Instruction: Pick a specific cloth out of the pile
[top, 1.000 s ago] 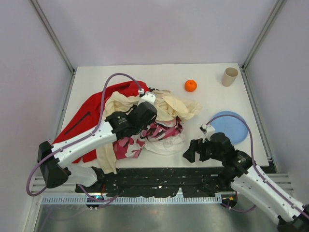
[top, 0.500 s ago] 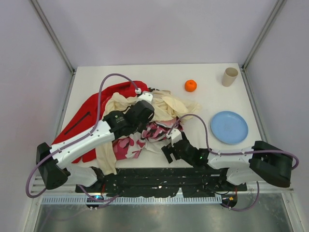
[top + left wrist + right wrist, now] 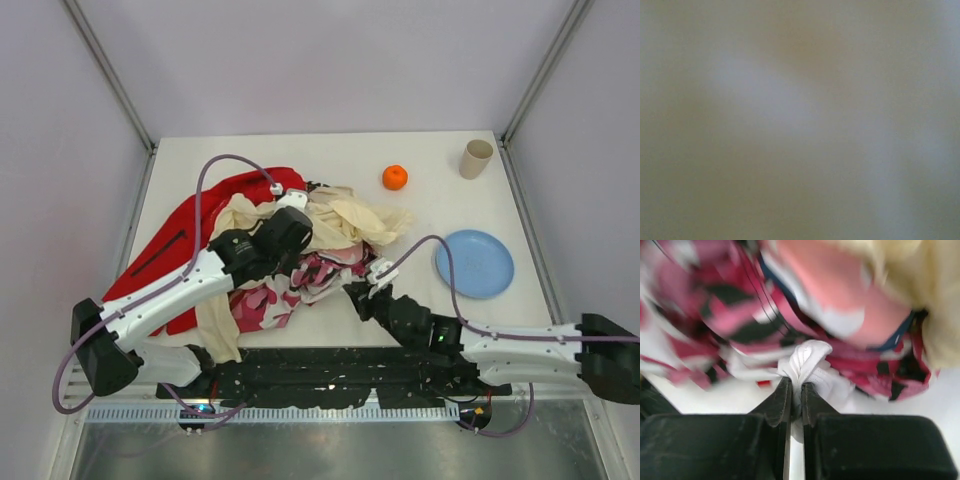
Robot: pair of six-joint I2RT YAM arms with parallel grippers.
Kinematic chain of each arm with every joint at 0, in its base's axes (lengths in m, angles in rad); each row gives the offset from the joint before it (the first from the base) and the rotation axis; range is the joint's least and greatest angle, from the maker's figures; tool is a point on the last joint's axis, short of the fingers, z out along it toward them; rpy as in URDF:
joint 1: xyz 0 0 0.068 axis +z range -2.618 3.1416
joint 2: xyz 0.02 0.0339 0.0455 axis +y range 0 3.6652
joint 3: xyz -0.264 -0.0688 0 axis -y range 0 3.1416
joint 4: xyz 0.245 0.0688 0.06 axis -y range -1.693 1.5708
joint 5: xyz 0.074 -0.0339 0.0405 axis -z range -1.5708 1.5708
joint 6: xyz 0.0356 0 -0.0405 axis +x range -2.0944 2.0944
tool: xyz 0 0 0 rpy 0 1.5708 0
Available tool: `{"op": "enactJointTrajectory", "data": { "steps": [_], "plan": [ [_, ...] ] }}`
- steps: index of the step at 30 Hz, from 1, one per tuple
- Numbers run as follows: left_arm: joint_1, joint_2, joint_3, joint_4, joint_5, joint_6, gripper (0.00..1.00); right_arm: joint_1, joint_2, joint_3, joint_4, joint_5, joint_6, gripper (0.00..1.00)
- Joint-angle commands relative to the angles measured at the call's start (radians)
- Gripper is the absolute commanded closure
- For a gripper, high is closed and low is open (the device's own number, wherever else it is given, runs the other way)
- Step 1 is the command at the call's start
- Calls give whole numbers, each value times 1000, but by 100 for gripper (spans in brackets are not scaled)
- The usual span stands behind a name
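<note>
Cloth [image 3: 805, 357] is clamped between the closed fingers of the right hand [image 3: 796, 386]. One white fold stands up just past the tips, at the near edge of the pile [image 3: 330, 262]. From the hand it runs off under pink camouflage fabric [image 3: 715, 315], its long axis hidden. The right hand is nearer. The left hand [image 3: 298, 205] is clenched, buried in cream cloth [image 3: 350, 215]; whether it grips anything I cannot tell. One white cloth, one pile, two hands. Farther out on the counter [image 3: 440, 200]: one orange [image 3: 395, 177], one cup [image 3: 477, 158], one blue plate [image 3: 475, 263].

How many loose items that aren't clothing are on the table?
3: an orange beyond the pile, a tan cup at the far right corner, a blue plate right of the pile. The pile may hide more.
</note>
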State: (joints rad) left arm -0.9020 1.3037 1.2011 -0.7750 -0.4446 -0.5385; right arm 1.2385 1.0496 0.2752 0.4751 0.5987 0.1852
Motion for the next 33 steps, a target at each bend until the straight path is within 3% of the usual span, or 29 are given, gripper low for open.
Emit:
{"op": "enactJointTrajectory", "data": {
  "steps": [1,4,10,16,21,26,33],
  "plan": [
    [38,-35,-26,13,-59,-21,100,7,-293,151,2,-98,-35,95],
    [49,-26,-69,46,-42,-21,100,7,-388,276,-3,-155,-85,95],
    [51,-9,-175,75,-5,-47,100,6,-318,612,-27,-267,-221,95],
    [48,-24,-319,152,56,-86,100,6,-157,1065,-284,-312,-383,94],
    [49,-27,-391,175,84,-94,100,-27,-51,1297,-340,-177,-475,94],
    [49,-37,-440,212,119,-71,100,-184,44,1546,-427,-189,-428,95],
    [51,-90,-482,215,129,-61,100,-238,208,1876,-444,-91,-545,95]
  ]
}}
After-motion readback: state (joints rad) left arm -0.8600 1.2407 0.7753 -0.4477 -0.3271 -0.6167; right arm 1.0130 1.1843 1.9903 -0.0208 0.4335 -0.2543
